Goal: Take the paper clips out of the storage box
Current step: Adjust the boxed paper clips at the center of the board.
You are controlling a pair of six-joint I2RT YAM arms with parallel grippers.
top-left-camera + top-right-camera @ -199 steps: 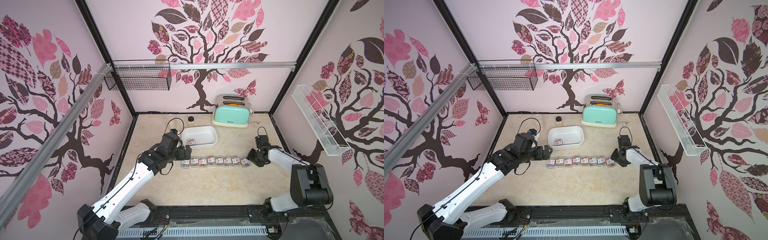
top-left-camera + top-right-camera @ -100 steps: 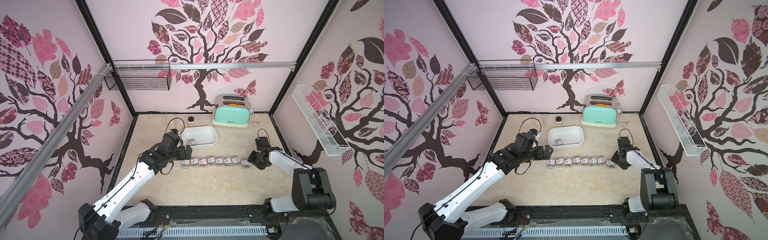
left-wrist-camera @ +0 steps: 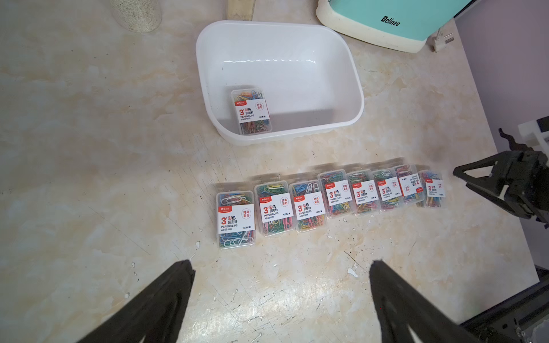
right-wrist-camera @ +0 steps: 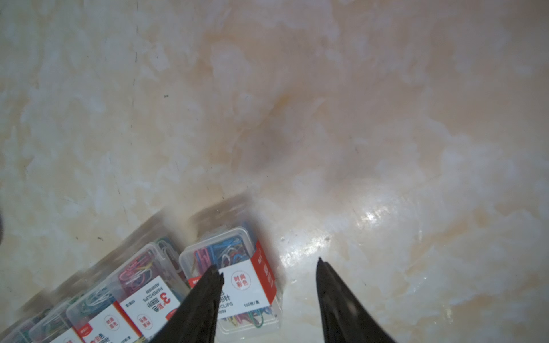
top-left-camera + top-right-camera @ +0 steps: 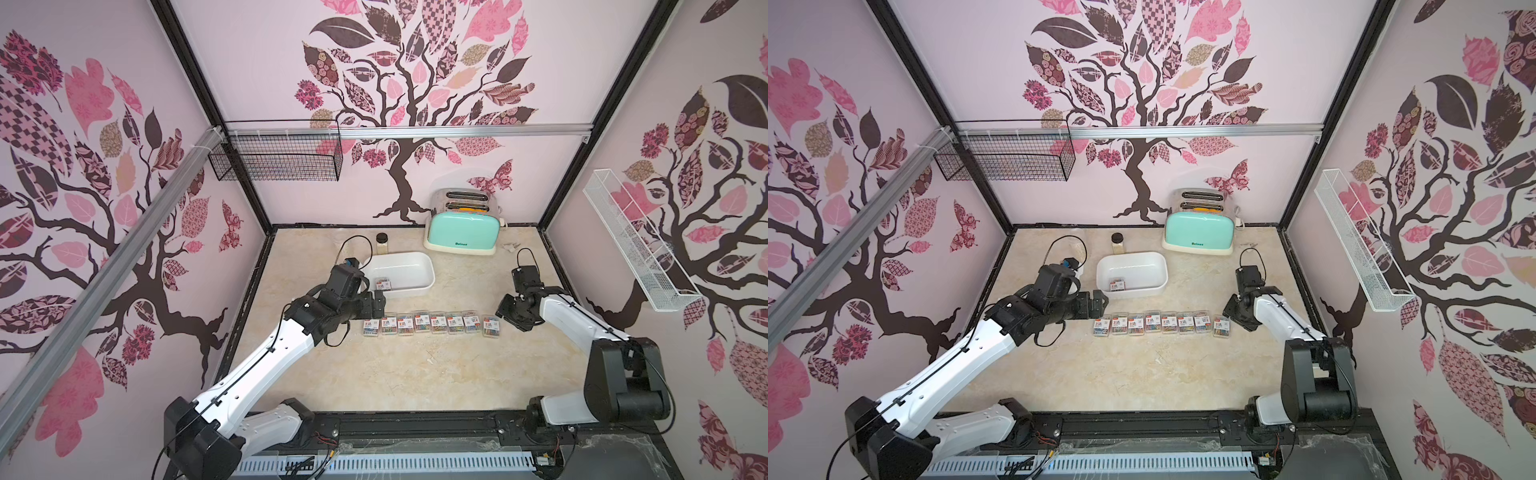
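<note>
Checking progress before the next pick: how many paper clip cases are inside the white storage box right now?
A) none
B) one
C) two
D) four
B: a single paper clip case lies flat on the floor of the storage box, near one corner. The other eight cases sit in a row outside it.

1. Robot lab test cell dressed up home-style.
2. Black frame post (image 5: pixel 185 62), aluminium rail (image 5: pixel 457 132) and tree-decal wall (image 5: pixel 270 62) box it in.
3. Left arm (image 5: pixel 266 361) and right arm (image 5: pixel 582 320) are mounted on the front track (image 5: pixel 415 428).
4. Props: toaster (image 5: pixel 461 232), jar (image 5: pixel 382 243) and storage box (image 5: pixel 429 277) on a marble-look tabletop (image 5: pixel 415 374); black wire basket (image 5: pixel 274 162) and white wire basket (image 5: pixel 636 241) on the walls.
</note>
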